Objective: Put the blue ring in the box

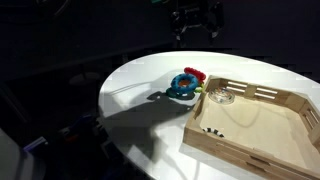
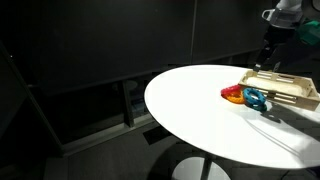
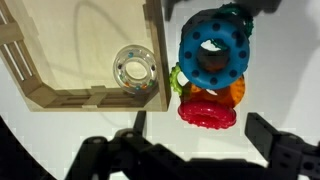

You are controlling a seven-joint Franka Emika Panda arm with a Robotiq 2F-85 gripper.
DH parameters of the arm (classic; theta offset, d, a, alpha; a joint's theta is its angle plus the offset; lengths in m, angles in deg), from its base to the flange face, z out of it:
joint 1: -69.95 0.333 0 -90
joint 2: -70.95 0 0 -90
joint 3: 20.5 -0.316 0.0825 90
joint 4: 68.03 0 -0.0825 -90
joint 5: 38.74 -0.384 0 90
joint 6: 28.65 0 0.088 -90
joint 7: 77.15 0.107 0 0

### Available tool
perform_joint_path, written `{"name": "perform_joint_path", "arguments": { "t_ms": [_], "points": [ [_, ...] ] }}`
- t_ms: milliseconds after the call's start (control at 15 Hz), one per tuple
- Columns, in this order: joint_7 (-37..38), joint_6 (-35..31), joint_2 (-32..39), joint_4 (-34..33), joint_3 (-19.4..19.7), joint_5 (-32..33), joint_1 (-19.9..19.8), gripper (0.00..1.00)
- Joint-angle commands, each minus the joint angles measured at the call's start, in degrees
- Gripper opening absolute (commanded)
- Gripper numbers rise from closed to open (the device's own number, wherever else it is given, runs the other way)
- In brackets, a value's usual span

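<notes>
Blue ring [image 3: 228,62] seen upper right of wrist frame, outside box [image 3: 90,97], not yet grasped. Hand [image 1: 198,30] spread, empty. Pickup, transfer left.

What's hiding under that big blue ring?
In the wrist view, a red ring, an orange ring and a green piece poke out from beneath the blue ring; their covered parts cannot be seen.

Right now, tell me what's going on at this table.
A robot arm's gripper hangs open above the white table, holding nothing. The blue ring lies outside the box, beside its wall, bunched with a red ring and an orange ring. It is not yet in the box.
</notes>
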Motion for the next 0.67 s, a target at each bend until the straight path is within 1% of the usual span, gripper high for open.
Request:
{"name": "perform_joint_path", "arguments": {
  "t_ms": [0, 133, 400, 467, 600],
  "points": [
    [3.4, 0.7, 3.5, -1.8, -0.8, 0.0, 0.1, 1.0],
    [4.6, 0.3, 4.9, -1.6, -1.1, -0.1, 0.3, 1.0],
    [4.5, 1.2, 6.9, -2.0, -1.5, -1.8, 0.7, 1.0],
    [3.9, 0.2, 5.9, -0.5, -1.3, -0.3, 0.5, 1.0],
    [3.9, 0.2, 6.3, -0.5, -1.3, -0.5, 0.6, 1.0]
  ]
}}
